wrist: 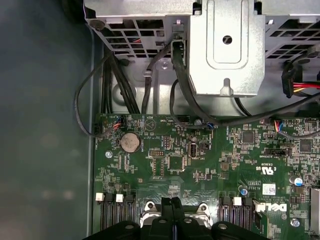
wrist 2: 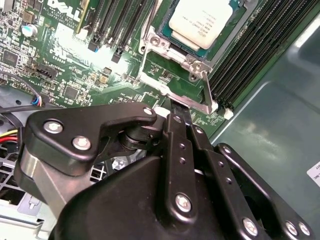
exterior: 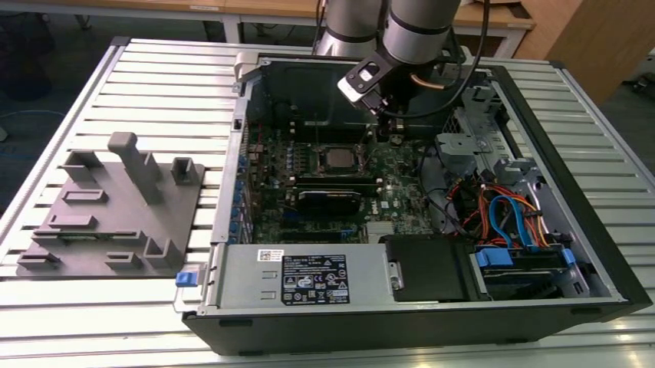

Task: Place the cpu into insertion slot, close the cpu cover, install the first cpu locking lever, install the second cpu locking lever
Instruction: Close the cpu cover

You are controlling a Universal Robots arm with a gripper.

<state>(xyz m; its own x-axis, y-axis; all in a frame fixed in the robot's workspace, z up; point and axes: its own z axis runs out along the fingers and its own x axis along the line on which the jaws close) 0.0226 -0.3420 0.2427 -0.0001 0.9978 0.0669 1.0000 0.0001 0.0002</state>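
My gripper, fingers pressed together with nothing between them, sits at the edge of the cpu cover. The pale silvery square cpu lies just beyond, in its socket on the motherboard, that cover still open.

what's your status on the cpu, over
Tool shut, tip by the cover edge. Cpu seated, cover still raised. Memory slots close alongside.
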